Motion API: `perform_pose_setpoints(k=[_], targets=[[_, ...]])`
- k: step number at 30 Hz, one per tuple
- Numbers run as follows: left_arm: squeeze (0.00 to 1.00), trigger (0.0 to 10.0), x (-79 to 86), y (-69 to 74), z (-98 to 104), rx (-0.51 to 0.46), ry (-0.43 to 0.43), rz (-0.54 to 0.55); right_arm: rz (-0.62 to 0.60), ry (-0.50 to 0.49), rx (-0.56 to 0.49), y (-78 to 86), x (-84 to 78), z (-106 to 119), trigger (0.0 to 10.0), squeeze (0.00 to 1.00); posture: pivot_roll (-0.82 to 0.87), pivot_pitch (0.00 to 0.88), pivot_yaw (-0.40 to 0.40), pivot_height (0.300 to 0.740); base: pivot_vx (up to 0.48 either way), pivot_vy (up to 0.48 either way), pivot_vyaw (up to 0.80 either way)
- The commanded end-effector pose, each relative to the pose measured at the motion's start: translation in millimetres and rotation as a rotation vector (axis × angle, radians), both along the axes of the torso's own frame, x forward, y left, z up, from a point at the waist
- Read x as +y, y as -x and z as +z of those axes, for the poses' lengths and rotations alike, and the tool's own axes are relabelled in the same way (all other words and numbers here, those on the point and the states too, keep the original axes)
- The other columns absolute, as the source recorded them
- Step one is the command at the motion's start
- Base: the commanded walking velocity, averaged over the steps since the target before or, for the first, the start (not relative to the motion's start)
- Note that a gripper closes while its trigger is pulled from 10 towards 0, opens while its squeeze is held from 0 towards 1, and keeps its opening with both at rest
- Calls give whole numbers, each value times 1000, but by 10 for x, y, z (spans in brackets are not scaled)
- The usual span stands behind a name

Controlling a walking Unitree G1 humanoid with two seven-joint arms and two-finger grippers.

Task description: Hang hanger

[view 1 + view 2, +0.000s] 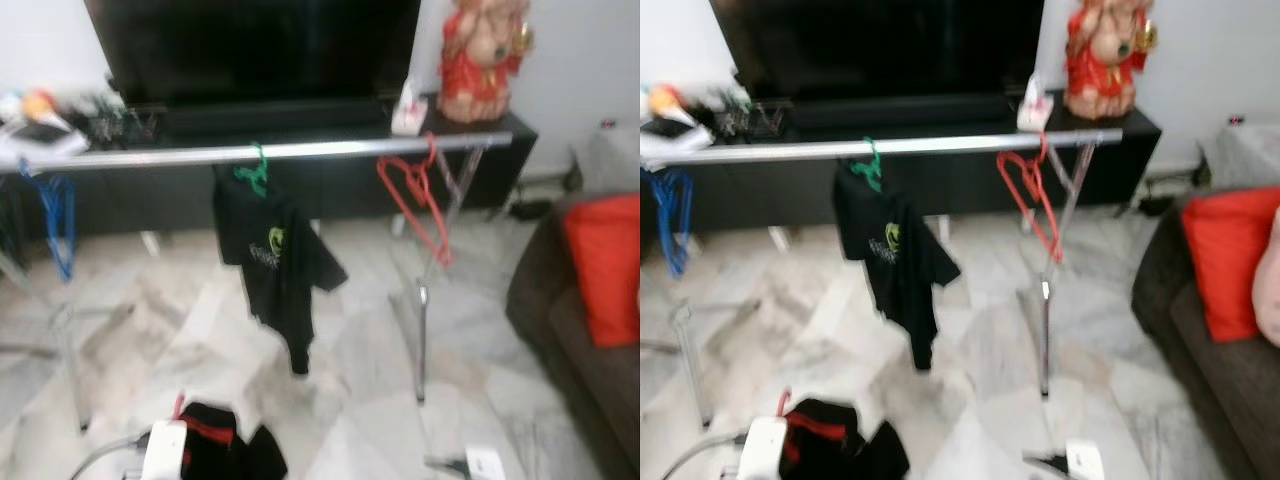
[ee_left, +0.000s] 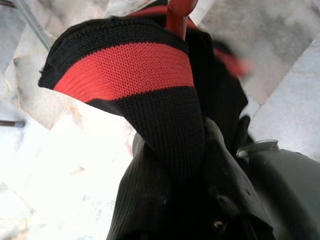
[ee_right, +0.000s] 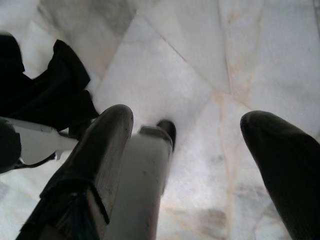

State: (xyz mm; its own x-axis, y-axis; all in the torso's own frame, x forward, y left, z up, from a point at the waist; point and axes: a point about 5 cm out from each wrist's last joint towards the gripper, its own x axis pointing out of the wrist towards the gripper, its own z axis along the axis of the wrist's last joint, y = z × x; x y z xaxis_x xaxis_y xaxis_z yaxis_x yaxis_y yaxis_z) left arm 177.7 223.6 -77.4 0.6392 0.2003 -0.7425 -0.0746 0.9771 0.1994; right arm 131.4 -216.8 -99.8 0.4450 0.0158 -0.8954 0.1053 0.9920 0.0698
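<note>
1. Left gripper [image 2: 200, 200] is sitting low at the near left, clenched on a black garment with red stripe [image 2: 125, 70] that is riding on a red hanger [image 2: 177, 15]; the hook end is poking up past the collar. In the head views the same bundle [image 1: 215, 440] is hanging well above the marble floor [image 1: 350, 400].
2. Right gripper [image 3: 185, 150] is hanging well above the floor w/ fingers spread apart, gripping nothing.
3. Step in hand, as I'm reading it: carrying the loaded hanger up to the silver rail [image 1: 300, 150]. To do it well: keep the grip firm on the neck, keep the hook upright & facing the rail, lift clear above the bar, then lower onto it.
4. Best gap looks to be betw. the hung black T-shirt [image 1: 275, 265] and the empty red hangers [image 1: 415, 200], or left of the shirt; avoid snagging either.
5. Rack legs [image 1: 422, 330] are standing in the way lower down, so approach from the near side.
6. Counts: 1 rail; 1 green hanger [image 1: 255, 172] carrying the T-shirt; approx. 2 bare red hangers (blur, not sure); blue hangers [image 1: 55, 215] far left, number unclear.
7. Far side: 1 dark TV [image 1: 260, 50], 1 red figurine [image 1: 485, 55]; 1 red cushion [image 1: 605, 270] on the sofa at right.
</note>
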Motion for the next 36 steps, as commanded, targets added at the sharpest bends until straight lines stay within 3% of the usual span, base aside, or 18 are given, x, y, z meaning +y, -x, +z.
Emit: perform_pose_setpoints(k=[1,22,26,36], targets=[[0,10000,65,-45,38,-18,-13,17,-10,-9,-13,-41,14,11,10000,0,-33,0,-8,740,-341,0,0],[0,10000,50,-54,36,-15,-12,20,-14,-11,-18,-57,17,16,10000,0,-33,0,-10,740,-342,0,0],[0,10000,59,-121,79,-53,-8,28,-15,-12,-18,-60,17,17,10000,0,-29,0,-11,740,-306,0,0],[0,10000,54,-192,113,-69,-5,27,-16,-18,-21,-68,30,18,10000,0,-32,0,-7,740,0,0,0]])
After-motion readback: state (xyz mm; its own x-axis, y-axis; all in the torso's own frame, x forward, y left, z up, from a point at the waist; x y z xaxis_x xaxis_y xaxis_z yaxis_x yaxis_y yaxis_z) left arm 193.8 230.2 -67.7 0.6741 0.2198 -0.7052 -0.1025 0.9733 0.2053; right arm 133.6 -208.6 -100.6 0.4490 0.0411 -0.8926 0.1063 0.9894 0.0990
